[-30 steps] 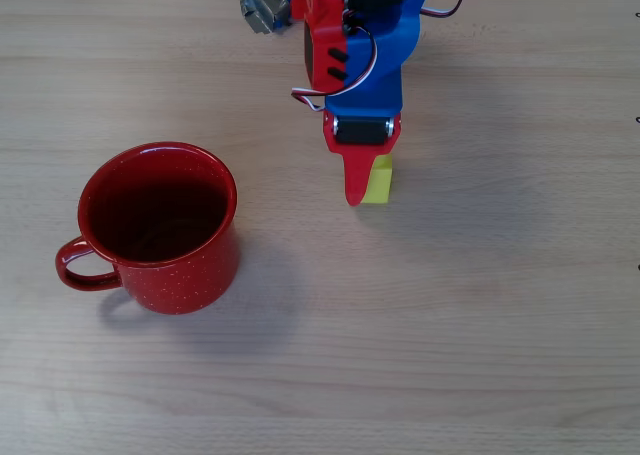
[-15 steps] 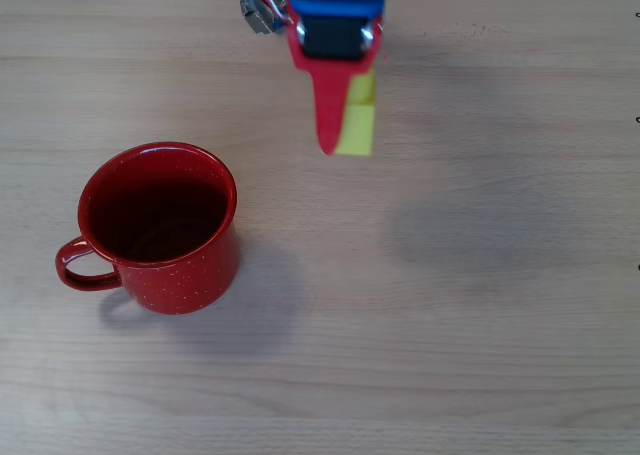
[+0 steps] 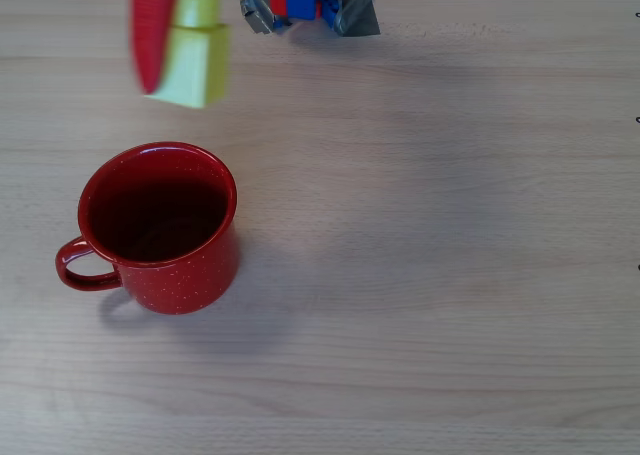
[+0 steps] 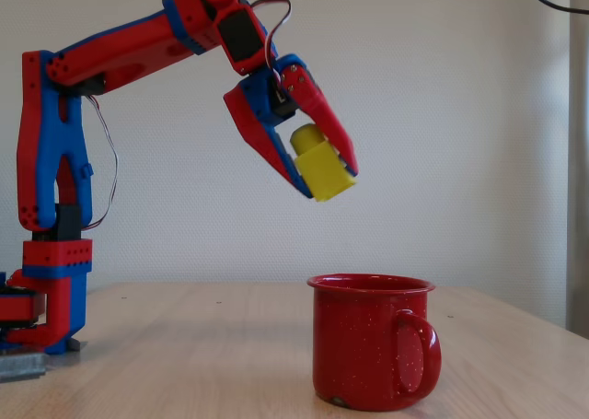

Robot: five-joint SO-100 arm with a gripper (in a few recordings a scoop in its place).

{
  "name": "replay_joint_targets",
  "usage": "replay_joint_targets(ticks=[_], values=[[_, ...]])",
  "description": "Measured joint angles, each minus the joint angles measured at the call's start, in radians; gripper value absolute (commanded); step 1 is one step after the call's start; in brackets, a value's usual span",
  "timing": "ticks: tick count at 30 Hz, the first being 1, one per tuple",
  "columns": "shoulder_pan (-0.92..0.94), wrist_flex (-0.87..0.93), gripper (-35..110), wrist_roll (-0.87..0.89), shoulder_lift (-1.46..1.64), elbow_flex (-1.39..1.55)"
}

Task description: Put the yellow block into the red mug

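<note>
High above the table, my gripper [image 4: 327, 181] is shut on the yellow block [image 4: 322, 166], its red fingers [image 4: 276, 157] closed on both sides of it. In the overhead view the yellow block [image 3: 193, 53] hangs beside a red finger [image 3: 152, 30], just beyond the far rim of the red mug [image 3: 160, 225]. The red mug [image 4: 373, 341] stands upright on the wooden table, dark inside with nothing in it. In the fixed view the block hovers well above the mug's rim and a little to its left.
The arm's red and blue base [image 4: 51, 290] stands at the left in the fixed view; in the overhead view the base [image 3: 305, 0] sits at the table's far edge. The bare wooden table [image 3: 450, 275] stretches to the mug's right.
The gripper lifted the yellow block off the table and swung it left in the overhead view, from the middle of the table to a spot just beyond the mug. The mug stayed put.
</note>
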Motion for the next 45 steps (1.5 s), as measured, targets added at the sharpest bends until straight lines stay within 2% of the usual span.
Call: replay_joint_targets(ticks=[9, 25, 42, 45], values=[[0.054, -0.034, 0, 0.002, -0.018, -0.002], [0.011, -0.091, 0, 0.002, -0.341, -0.144], [-0.008, -0.110, 0, 0.000, -0.387, -0.149], [-0.008, -0.110, 17, 0.000, -0.387, -0.149]])
